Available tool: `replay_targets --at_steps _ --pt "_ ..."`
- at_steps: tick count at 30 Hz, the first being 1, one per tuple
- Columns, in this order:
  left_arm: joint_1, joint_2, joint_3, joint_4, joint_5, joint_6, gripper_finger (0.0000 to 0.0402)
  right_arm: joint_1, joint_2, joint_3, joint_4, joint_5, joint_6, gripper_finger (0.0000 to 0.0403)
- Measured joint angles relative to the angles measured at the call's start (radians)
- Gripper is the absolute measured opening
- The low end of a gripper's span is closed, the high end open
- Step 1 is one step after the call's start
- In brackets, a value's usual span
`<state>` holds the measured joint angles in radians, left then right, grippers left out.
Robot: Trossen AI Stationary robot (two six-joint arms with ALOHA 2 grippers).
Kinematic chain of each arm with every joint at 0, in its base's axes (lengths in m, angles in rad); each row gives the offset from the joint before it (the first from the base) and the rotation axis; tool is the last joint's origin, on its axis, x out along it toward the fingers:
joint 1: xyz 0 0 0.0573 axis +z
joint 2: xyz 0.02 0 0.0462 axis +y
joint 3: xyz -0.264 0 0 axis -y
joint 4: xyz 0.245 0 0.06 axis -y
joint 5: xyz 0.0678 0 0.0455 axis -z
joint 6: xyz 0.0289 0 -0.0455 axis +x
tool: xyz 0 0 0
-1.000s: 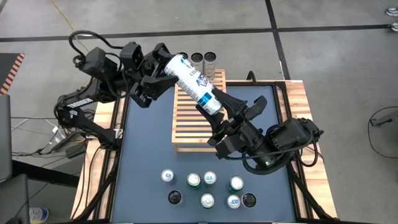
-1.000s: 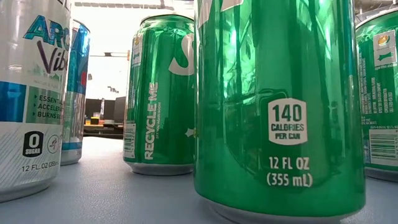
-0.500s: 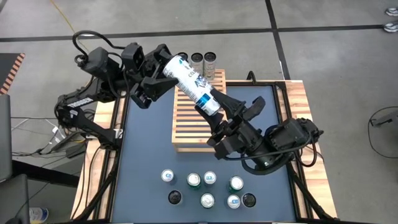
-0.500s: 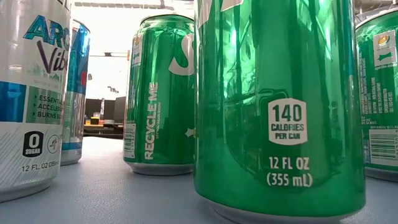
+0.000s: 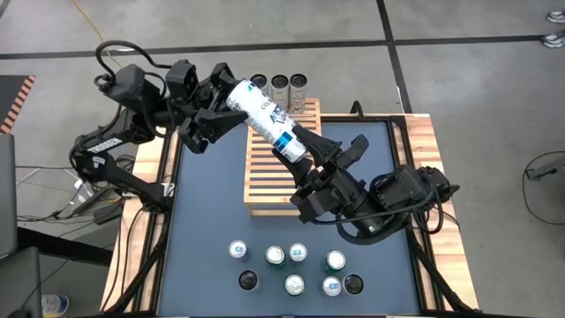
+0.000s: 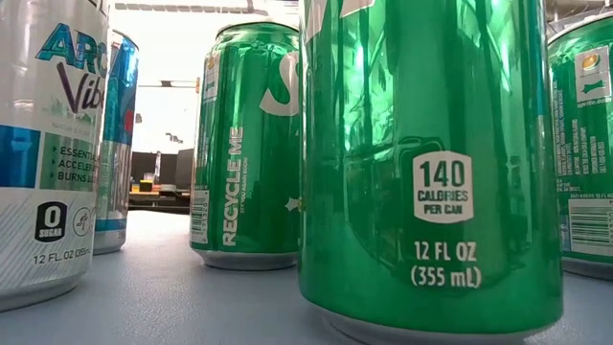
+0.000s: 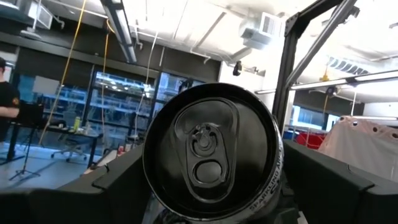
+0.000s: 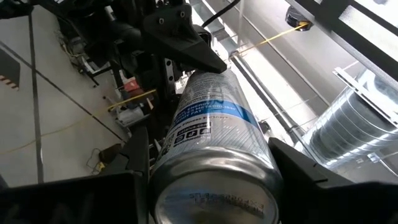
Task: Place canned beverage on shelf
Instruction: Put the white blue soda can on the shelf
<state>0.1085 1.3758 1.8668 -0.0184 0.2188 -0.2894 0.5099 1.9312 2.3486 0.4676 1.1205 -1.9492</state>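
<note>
Counter (image 5: 203,221) with a dark blue top and a light wooden border fills the middle of the high view. On its far half lies the shelf (image 5: 265,172), a long light-brown wooden rack made of many thin slats.

Two dark arms meet above the shelf. The left arm comes in from the far left, and the left gripper (image 5: 221,110) has its fingers spread wide on the top end of a tall white and blue drink can (image 5: 265,124). The right arm comes in from the near right, and the right gripper (image 5: 320,159) has its fingers clamped on the bottom end of the same can. So the can hangs in the air, tilted, between both grippers, over the far left part of the shelf and not touching it. In the left wrist view the can's dark top with its pull tab (image 7: 205,146) faces the camera between the fingers. In the right wrist view its silver bottom (image 8: 211,199) sits between the other pair of fingers.

Three small cans (image 5: 278,86) stand in a row on the far end of the shelf. A bunch of small cans (image 5: 296,269) stands on the near part of the counter. In the low view, shiny green cans (image 6: 431,163) and a white can (image 6: 48,144) stand close up.
</note>
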Motion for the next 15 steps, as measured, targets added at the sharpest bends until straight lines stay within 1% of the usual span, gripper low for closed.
replay_targets --at_steps 7,15 --pt "0.020 -0.035 -0.002 -0.061 0.016 -0.031 0.0314 0.000 0.002 0.001 0.012 -0.008 0.008 0.0197" --pt "0.020 -0.041 -0.002 -0.051 0.004 -0.035 0.0313 -0.008 0.000 0.004 0.007 -0.011 0.011 0.0197"
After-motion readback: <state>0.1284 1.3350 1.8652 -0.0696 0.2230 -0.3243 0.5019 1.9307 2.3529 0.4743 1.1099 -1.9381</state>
